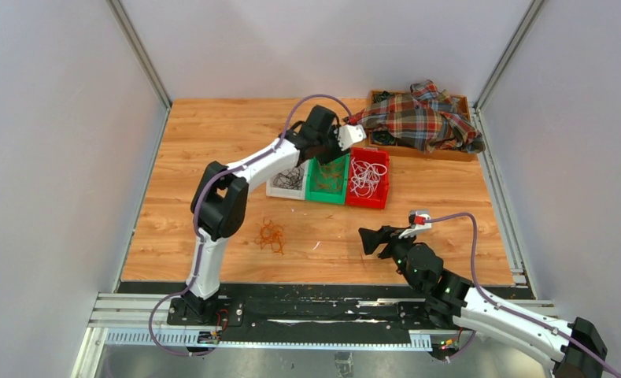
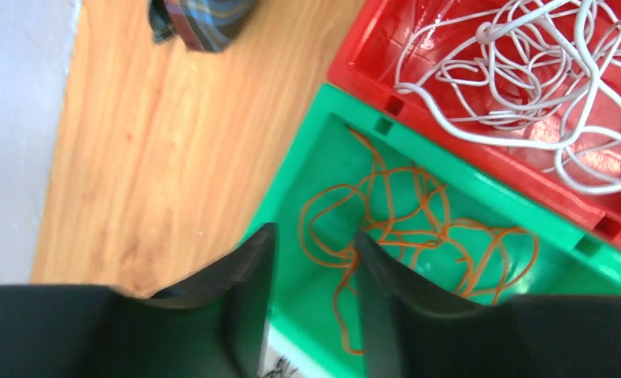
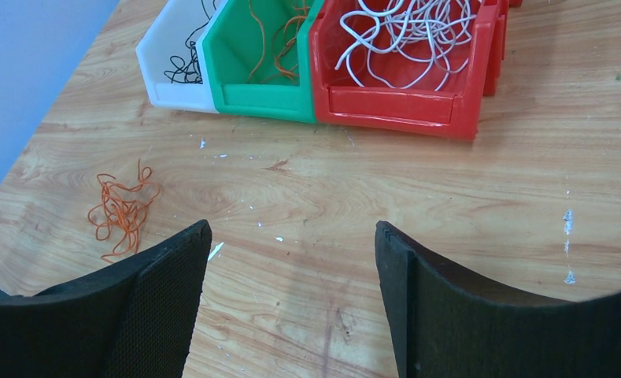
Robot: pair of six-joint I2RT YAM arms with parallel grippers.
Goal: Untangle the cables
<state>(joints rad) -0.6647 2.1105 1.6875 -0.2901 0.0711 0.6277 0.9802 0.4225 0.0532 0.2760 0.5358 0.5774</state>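
Grey walls point(image 1: 55, 157), wooden table point(image 1: 212, 142), orange cables point(image 1: 271, 235) loose near its front edge

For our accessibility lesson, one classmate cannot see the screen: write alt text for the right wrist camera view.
An open right gripper hangs over a wooden table where a tangle of orange wires lies loose at left. Beyond, three bins stand together: white bin with black wires, green bin with orange wires, red bin with white wires.
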